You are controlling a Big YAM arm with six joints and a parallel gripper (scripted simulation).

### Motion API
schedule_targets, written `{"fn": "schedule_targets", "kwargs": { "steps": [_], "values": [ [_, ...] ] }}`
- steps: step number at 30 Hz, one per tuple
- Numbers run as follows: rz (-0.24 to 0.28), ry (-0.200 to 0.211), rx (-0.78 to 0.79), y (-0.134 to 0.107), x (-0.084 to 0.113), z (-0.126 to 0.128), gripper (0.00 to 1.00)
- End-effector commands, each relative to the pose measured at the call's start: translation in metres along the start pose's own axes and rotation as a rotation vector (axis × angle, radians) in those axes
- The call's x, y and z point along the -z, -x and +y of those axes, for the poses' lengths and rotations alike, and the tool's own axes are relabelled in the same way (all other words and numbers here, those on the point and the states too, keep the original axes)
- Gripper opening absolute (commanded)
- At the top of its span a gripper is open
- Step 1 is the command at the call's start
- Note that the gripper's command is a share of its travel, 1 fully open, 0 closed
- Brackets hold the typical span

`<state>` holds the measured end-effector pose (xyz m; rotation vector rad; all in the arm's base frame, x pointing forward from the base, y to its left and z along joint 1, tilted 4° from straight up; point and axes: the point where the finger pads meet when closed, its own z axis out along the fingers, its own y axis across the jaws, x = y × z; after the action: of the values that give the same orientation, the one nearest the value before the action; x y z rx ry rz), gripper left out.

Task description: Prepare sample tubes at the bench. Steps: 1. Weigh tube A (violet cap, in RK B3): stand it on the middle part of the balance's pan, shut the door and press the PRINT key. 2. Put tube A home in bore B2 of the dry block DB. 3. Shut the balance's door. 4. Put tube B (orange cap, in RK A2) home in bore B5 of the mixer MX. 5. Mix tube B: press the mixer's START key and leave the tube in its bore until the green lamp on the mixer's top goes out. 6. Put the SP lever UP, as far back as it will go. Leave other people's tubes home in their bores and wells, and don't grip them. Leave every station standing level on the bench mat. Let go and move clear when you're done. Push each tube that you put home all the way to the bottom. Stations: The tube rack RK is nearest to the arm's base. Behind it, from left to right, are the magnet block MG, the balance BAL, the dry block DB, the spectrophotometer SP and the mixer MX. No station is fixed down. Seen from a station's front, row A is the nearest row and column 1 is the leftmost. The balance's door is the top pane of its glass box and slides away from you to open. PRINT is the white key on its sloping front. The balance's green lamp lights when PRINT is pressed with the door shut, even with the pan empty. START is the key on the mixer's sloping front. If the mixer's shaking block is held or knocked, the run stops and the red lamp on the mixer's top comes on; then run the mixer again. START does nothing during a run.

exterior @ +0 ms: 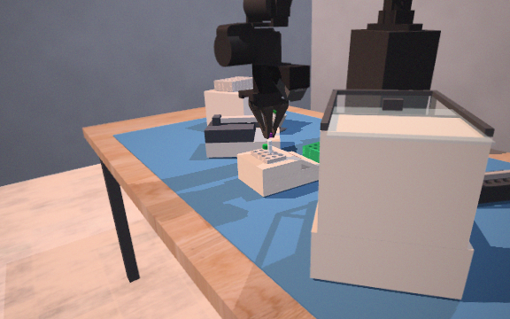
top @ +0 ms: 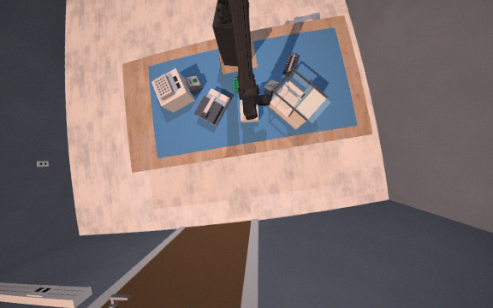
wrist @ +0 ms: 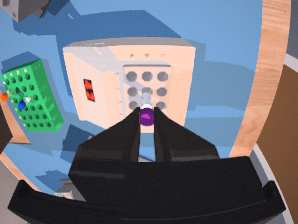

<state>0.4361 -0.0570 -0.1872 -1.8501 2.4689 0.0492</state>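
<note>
My gripper [exterior: 270, 136] [wrist: 147, 113] is shut on tube A [exterior: 270, 145] [wrist: 147, 118] at its violet cap. The tube is about upright over the dry block [exterior: 253, 176] [wrist: 181, 60]. Its lower end meets the middle row of bores, at the second bore from the top in the wrist view. Much of the tube's body stands above the block; whether its tip is inside the bore cannot be told. Tube B [wrist: 4, 97], orange-capped, is in the green rack [wrist: 51, 121] [exterior: 312, 152]. The balance [exterior: 397, 199] [top: 294, 116] stands beside the dry block; its door's exact position is unclear.
A green cap [exterior: 265, 146] shows on the dry block, close behind tube A. The spectrophotometer [top: 212, 107] [exterior: 229, 134] stands on the block's other side. The mixer [top: 178, 96] is beyond it, and the dark magnet block [top: 291, 64] [exterior: 500, 190] is beyond the balance.
</note>
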Motion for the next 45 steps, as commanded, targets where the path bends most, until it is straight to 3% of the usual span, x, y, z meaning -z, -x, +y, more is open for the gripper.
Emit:
{"fn": "schedule_targets", "kwargs": {
  "steps": [1,45],
  "values": [
    [-0.008,-0.04,0.0,0.0075,0.0035,-0.0206,0.09],
    [-0.005,-0.023,-0.001,0.0051,0.0001,-0.0162,0.09]
  ]
}}
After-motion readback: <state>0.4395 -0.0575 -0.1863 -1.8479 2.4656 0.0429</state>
